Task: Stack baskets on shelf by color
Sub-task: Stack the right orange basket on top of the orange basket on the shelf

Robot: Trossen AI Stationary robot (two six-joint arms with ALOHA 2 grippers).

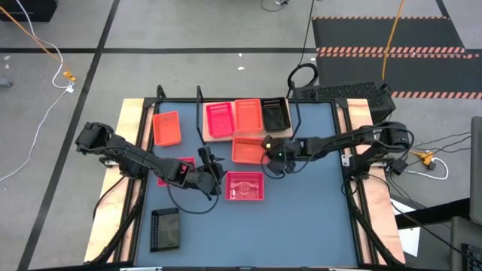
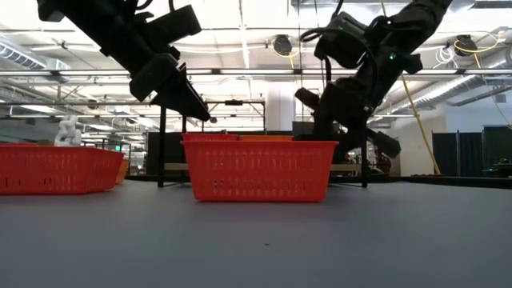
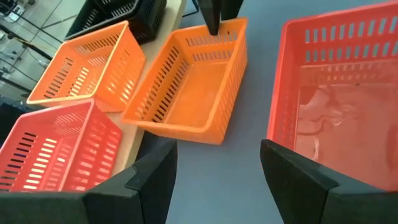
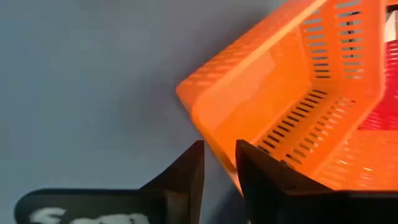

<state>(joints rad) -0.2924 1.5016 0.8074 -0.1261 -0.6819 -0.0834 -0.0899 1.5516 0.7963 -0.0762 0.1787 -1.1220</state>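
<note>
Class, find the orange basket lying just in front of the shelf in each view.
High: the orange basket is at centre.
Low: cannot tell; the red basket blocks that spot.
Left wrist: upper middle.
Right wrist: upper right.
Landmark: the red basket, its neighbour in the high and left wrist views.

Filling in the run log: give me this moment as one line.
right gripper: fingers on orange basket rim | left gripper: open, empty | shelf: three baskets
</note>
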